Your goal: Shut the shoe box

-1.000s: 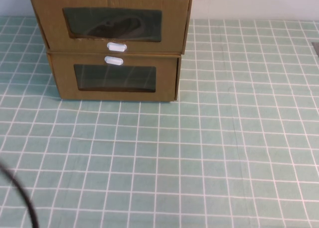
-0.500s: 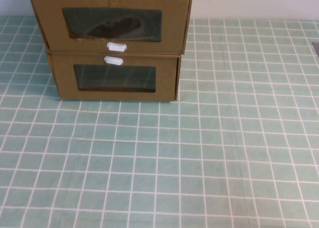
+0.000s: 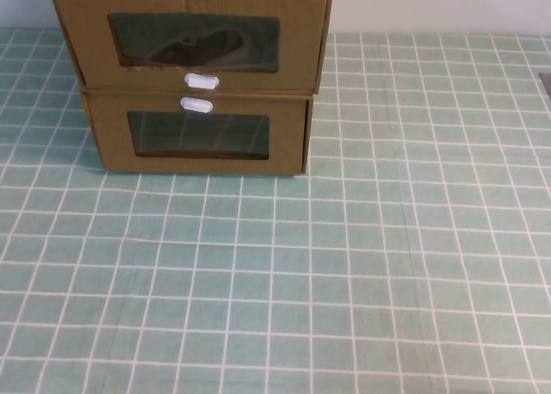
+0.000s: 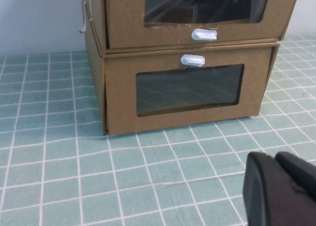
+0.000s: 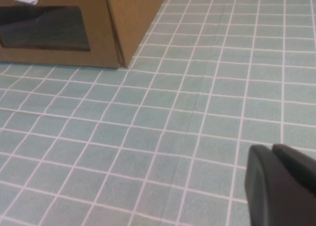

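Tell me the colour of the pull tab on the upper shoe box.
White, on the brown shoe box; the pull tab shows best in the left wrist view.

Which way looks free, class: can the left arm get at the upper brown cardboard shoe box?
Probably yes. The left gripper sits low over the green checked cloth, nothing between it and the upper brown cardboard shoe box. The right gripper waits farther off.

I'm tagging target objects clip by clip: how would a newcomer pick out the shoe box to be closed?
Find the stack of two brown cardboard boxes at the far left of the green checked tablecloth. The shoe box is the upper one, with a clear front window. Its small white pull tab sits below the window; the lower box has its tab above.
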`<state>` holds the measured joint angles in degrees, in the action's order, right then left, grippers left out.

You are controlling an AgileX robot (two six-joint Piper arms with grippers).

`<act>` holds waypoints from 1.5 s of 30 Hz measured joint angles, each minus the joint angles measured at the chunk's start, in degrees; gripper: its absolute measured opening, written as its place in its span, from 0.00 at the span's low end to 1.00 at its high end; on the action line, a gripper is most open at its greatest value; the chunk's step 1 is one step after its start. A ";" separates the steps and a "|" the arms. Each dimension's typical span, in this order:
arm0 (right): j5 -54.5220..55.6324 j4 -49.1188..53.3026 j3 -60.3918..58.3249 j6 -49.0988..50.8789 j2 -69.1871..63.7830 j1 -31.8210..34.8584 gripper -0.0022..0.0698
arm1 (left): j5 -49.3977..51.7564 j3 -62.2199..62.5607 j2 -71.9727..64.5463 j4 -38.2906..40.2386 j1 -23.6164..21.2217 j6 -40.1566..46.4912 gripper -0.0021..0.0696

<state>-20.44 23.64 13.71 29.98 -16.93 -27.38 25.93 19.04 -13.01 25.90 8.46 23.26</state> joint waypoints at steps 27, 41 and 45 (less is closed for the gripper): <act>0.00 0.00 0.00 0.00 0.00 0.00 0.01 | -6.20 -20.53 13.49 -25.90 0.00 -21.48 0.02; 0.00 0.00 0.00 0.00 0.00 0.00 0.01 | -4.83 -20.51 13.63 -26.20 0.00 -21.59 0.02; 0.00 0.00 0.00 0.00 0.00 0.00 0.01 | -4.83 -20.51 13.63 -26.20 0.00 -21.59 0.02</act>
<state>-20.44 23.64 13.71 29.98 -16.93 -27.38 21.09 -1.47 0.62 -0.30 8.46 1.67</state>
